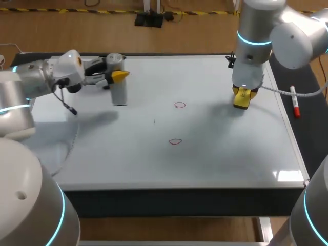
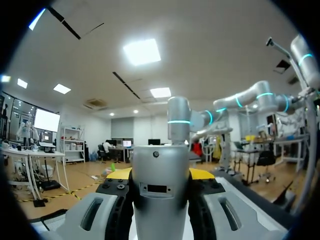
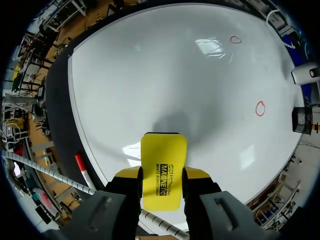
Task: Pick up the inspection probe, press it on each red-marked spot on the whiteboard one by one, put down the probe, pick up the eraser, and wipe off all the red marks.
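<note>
From the head view, the whiteboard (image 1: 230,154) covers most of the table (image 1: 310,92), which shows as a dark strip along the whiteboard's right edge. A marker pen (image 1: 294,101) with a red cap lies on that strip, just beside the whiteboard. Near the whiteboard's middle sit the farther red mark (image 1: 179,105) and the nearer red mark (image 1: 175,141), both small outlined loops. My left gripper (image 1: 119,77) is over the whiteboard's far left part, clenched on the inspection probe (image 1: 119,93), a grey cylinder held upright. I cannot tell whether its base touches the whiteboard. My right gripper (image 1: 241,95) hangs over the whiteboard's far right part, grasping the yellow eraser (image 1: 241,104).

From my left wrist, the inspection probe fills the space between my fingers, a yellow tip pressed against each side.

From my right wrist, the yellow eraser is pinched from both sides and hangs above the whiteboard. Both red marks lie well ahead of it, and the marker pen is off the whiteboard's edge.
</note>
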`<action>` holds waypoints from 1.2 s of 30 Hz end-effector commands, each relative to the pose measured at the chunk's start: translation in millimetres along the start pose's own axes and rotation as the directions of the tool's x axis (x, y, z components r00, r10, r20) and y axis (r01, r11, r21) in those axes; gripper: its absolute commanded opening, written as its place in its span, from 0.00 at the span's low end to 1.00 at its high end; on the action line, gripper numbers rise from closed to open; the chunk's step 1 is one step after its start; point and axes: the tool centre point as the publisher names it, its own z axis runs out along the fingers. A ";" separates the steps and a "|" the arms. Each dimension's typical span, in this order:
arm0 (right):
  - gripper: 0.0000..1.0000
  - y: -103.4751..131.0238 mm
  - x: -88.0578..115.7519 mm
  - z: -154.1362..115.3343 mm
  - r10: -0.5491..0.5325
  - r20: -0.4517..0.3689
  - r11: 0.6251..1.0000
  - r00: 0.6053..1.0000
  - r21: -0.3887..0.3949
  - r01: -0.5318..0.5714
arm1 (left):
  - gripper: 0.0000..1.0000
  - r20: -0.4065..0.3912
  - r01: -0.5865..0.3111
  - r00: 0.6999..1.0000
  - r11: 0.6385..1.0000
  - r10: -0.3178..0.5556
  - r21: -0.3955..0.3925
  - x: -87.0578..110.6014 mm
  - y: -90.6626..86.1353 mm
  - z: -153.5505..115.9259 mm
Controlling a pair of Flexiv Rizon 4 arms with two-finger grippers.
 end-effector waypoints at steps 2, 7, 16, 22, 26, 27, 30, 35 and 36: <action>0.00 -0.3 0.7 -0.5 -0.001 -0.002 1.000 1.000 0.003 0.001 | 0.00 -0.013 0.008 1.000 0.999 -0.007 0.032 -5.8 15.9 38.8; 0.00 -0.3 0.7 -0.5 -0.001 -0.002 1.000 1.000 0.003 0.001 | 0.00 -0.045 0.006 0.999 0.999 -0.005 0.040 -7.1 25.2 66.3; 0.00 -0.3 0.7 -0.5 -0.001 -0.002 1.000 1.000 0.003 0.001 | 0.00 -0.082 0.015 0.997 0.998 -0.010 0.057 -11.2 41.3 113.2; 0.00 -0.3 0.7 -0.5 -0.001 -0.002 1.000 1.000 0.003 0.001 | 0.00 -0.080 0.025 0.997 0.998 -0.020 0.056 -9.1 52.1 136.7; 0.00 -0.3 0.7 -0.5 -0.001 -0.002 1.000 1.000 0.003 0.001 | 0.00 -0.073 0.026 0.997 0.998 -0.022 0.059 -6.4 58.1 147.4; 0.00 -0.3 0.7 -0.5 -0.001 -0.002 1.000 1.000 0.003 0.001 | 0.00 -0.074 0.026 0.997 0.998 -0.021 0.059 -6.1 59.8 149.5; 0.00 -0.3 0.7 -0.5 -0.001 -0.002 1.000 1.000 0.003 0.001 | 0.00 -0.075 0.027 0.997 0.998 -0.022 0.060 -5.8 63.9 155.2; 0.00 -0.3 0.7 -0.5 -0.001 -0.002 1.000 1.000 0.003 0.001 | 0.00 -0.075 0.031 0.997 0.998 -0.026 0.063 -5.5 67.3 161.0; 0.00 -0.3 0.7 -0.5 -0.001 -0.002 1.000 1.000 0.003 0.001 | 0.00 -0.075 0.031 0.997 0.998 -0.027 0.063 -5.6 67.6 161.6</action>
